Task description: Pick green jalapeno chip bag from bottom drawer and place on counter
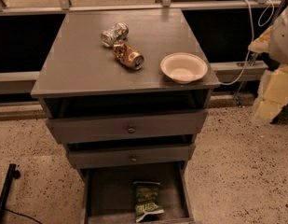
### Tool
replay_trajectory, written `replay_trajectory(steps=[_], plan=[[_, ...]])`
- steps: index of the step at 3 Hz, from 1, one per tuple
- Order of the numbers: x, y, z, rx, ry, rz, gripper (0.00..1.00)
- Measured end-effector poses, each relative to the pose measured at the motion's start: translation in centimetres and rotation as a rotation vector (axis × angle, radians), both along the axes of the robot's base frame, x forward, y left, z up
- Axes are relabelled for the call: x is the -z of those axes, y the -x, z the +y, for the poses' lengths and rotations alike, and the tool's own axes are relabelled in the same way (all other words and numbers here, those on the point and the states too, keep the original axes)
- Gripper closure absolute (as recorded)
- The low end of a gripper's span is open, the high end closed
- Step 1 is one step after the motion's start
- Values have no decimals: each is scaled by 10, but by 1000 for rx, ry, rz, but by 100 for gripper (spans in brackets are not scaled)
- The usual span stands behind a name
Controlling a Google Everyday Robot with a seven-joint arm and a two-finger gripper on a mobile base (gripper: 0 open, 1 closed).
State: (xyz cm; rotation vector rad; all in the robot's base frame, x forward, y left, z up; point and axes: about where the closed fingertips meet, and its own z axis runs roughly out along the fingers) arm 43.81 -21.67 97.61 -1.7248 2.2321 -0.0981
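Observation:
The green jalapeno chip bag (147, 201) lies in the open bottom drawer (94, 195), right of its middle and near the front. The counter (78, 64) is the dark grey top of the cabinet. My gripper (273, 94) shows as a pale white and cream shape at the right edge. It is beside the cabinet at about counter height, far from the bag and holding nothing I can see.
On the counter lie a crushed silver can (114, 34), a crushed gold can (128, 55) and a white bowl (183, 67) at the right front corner. The two upper drawers (129, 129) stand slightly open. A black stand (5, 190) is on the floor at left.

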Motion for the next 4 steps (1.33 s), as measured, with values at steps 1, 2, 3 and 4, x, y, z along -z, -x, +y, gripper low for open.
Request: replay_trajectory(steps=[1,2,3,4], plan=[[9,0,5,-17,-12,20,0],[79,6,48,-162,-112,172,0],[144,40,90,-293,-292,244,0],[165,67,105,-317,-362,305,0]])
